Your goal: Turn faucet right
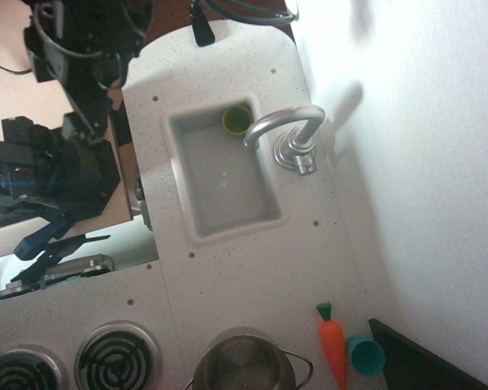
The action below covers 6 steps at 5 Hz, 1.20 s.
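The shiny silver faucet (288,132) stands on its round chrome base (296,154) at the right rim of the sink (189,213). Its arched spout reaches left over the sink's far end, with the tip close to a green cup (237,119). My black arm with its gripper (87,110) is at the upper left, off the counter's left edge and well apart from the faucet. The gripper is a dark shape against dark equipment, so its jaws cannot be made out. Nothing shows in it.
A steel pot (242,362) sits at the bottom edge, with stove burners (116,357) to its left. A toy carrot (333,345) and a teal cup (364,355) lie at the lower right. A white wall (423,162) runs along the right.
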Available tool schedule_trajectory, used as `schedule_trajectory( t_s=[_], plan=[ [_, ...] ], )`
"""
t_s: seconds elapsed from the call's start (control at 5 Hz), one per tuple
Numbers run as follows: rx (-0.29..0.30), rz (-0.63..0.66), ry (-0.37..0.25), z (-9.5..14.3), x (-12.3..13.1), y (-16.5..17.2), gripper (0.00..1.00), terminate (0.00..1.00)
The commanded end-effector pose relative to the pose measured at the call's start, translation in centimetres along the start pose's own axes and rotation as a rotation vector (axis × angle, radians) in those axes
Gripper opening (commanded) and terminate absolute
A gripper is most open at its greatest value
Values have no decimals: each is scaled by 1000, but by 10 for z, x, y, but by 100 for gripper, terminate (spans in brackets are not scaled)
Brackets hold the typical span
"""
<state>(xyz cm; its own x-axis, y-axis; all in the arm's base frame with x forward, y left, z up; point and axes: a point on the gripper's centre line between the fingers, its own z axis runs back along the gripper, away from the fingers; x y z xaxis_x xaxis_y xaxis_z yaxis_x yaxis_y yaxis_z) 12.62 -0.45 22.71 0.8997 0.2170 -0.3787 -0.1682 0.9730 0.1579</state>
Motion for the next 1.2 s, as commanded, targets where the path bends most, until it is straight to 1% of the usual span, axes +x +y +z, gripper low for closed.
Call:
schedule_trajectory(
  t_s=[0.0,0.2,0.4,0.6,0.8,1.0],
  plan=[
    [30,-126,-366,-15,36,-13,100,0],
    [-39,-367,-631,-17,74,-8,100,0],
    [-64,-413,-827,-14,97,5,100,0],
    [-14,-337,-803,-11,108,20,100,0],
    [-5,-293,-804,-11,124,14,100,0],
    [-19,-366,-823,-6,139,-12,100,0]
  ],
)
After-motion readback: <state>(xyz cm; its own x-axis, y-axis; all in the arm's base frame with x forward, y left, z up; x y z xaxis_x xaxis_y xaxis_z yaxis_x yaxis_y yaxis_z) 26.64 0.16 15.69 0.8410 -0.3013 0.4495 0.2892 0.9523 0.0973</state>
